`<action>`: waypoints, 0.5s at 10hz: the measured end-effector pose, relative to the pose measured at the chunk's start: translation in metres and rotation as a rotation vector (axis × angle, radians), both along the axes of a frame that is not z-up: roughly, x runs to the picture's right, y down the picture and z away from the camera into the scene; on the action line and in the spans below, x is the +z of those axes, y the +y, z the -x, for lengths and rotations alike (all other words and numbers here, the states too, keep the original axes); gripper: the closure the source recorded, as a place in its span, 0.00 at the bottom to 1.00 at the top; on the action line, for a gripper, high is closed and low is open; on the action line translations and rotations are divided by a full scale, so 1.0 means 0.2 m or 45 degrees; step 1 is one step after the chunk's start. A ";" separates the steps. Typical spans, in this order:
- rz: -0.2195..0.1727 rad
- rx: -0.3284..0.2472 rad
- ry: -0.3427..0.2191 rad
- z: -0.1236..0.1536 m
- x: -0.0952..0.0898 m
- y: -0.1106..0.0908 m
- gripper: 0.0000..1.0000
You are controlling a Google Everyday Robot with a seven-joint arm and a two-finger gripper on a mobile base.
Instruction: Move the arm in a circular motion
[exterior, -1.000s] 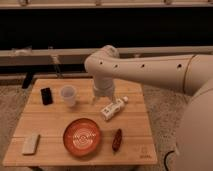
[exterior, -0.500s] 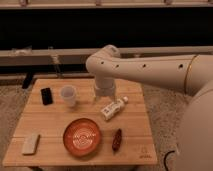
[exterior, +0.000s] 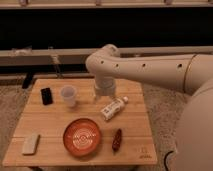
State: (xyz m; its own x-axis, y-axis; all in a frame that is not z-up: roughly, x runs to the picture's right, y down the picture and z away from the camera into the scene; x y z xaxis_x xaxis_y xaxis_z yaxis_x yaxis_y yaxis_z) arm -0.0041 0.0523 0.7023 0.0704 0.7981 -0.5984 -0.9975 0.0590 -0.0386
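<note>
Cream-white and thick, the arm point(exterior: 150, 70) reaches in from the right edge and runs leftward above the table point(exterior: 135, 125). It bends at a rounded elbow over the table's back edge, and its short wrist then points straight down. Dark screw holes dot the upper segment.

The gripper point(exterior: 104, 96) hangs at the end of the wrist, well above the back middle of the table. It is between the cup point(exterior: 68, 95) on its left and the bottle point(exterior: 114, 107) lying just to its lower right. Whether it is parted or closed, or holding anything, cannot be told from this view.

The bottle is white, lies on its side with the cap pointing right, and carries a label too blurred to read. A small dark mark near the table's front right corner is also illegible.

A black slab point(exterior: 46, 95) lies left of the cup. Nearer the front are an orange plate point(exterior: 82, 136), a dark red object point(exterior: 117, 140) just right of it, and a pale block point(exterior: 31, 143) at the left corner.
</note>
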 end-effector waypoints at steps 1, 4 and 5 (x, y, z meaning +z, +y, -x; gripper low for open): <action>-0.001 0.000 0.000 0.00 0.00 0.00 0.35; -0.002 -0.003 -0.002 0.01 0.00 0.00 0.35; -0.004 -0.008 -0.008 0.00 0.01 -0.02 0.35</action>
